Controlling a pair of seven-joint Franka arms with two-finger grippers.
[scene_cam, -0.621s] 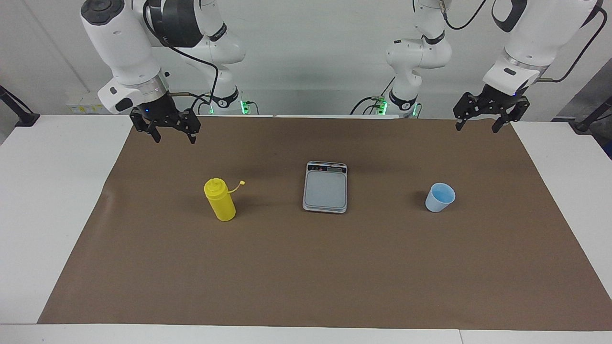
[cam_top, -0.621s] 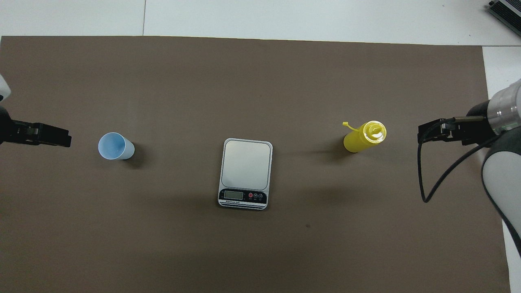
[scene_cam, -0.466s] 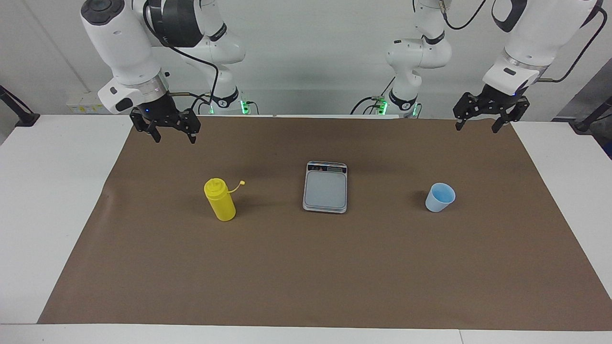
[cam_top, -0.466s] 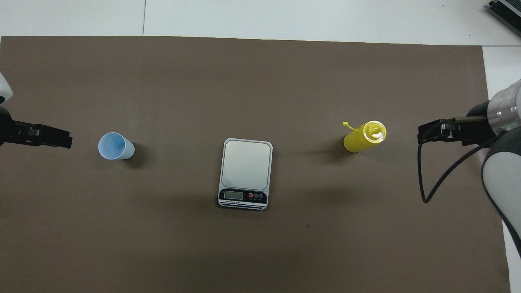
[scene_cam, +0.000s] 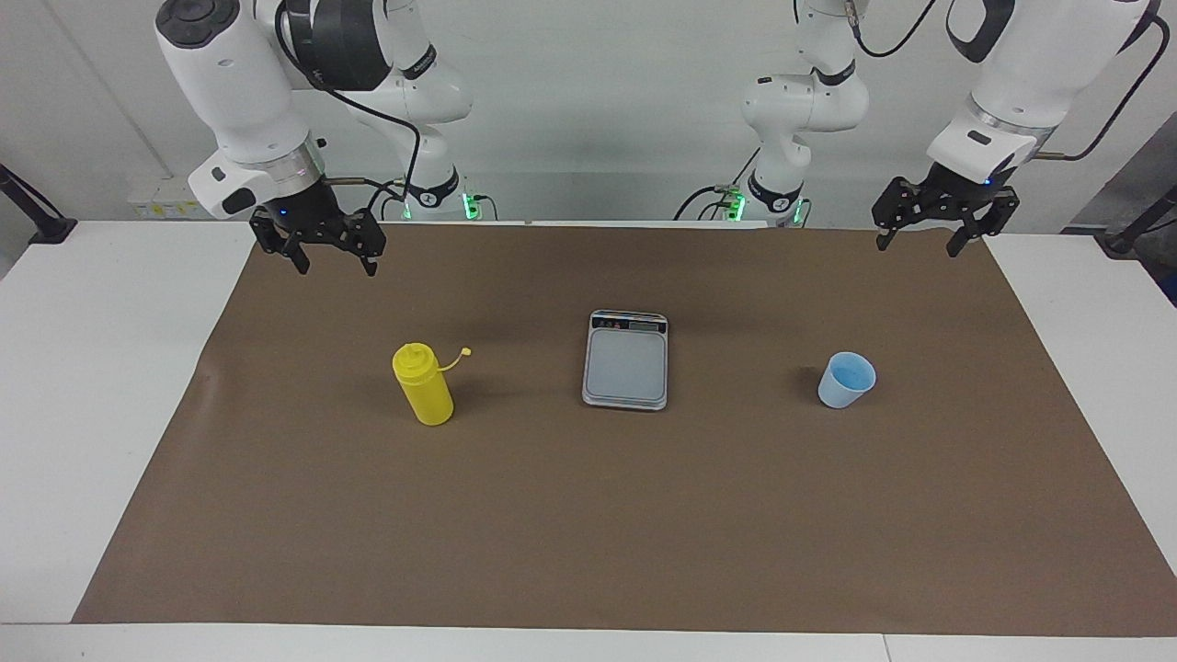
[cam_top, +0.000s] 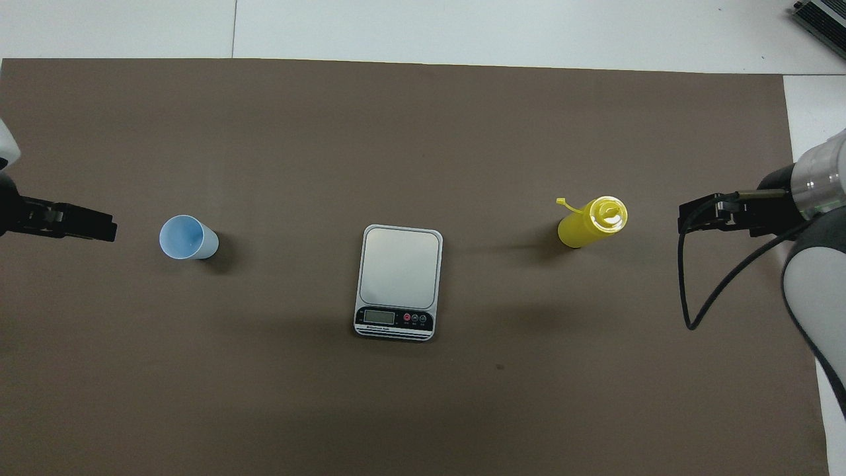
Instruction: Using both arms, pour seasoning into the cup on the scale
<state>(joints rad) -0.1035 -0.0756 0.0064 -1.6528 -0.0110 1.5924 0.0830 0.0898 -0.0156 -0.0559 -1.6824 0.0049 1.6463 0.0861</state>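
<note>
A table covered by a brown paper mat (scene_cam: 588,533), seen from across the table with two white robot arms at the top. Starting at the right arm's end of the table: the right gripper (scene_cam: 336,265) hangs in the air with its two black fingers spread apart and holding nothing, over the mat's edge nearest the robots. Farther from the robots than that gripper, the yellow squeeze bottle of seasoning (scene_cam: 423,384) stands upright on the mat, its small cap (scene_cam: 466,351) dangling on a thin tether toward the middle of the table. In the centre lies the flat silver-grey kitchen scale (scene_cam: 625,360), with nothing on its platform and its dark display strip on the short edge nearest the robots. Toward the left arm's end, well apart from the scale, the small light-blue plastic cup (scene_cam: 846,380) stands upright on the mat. Bottle, scale and cup sit roughly in one row. Last, the left gripper (scene_cam: 919,246) hangs in the air over the mat's corner nearest the robots, fingers likewise spread and empty.
</note>
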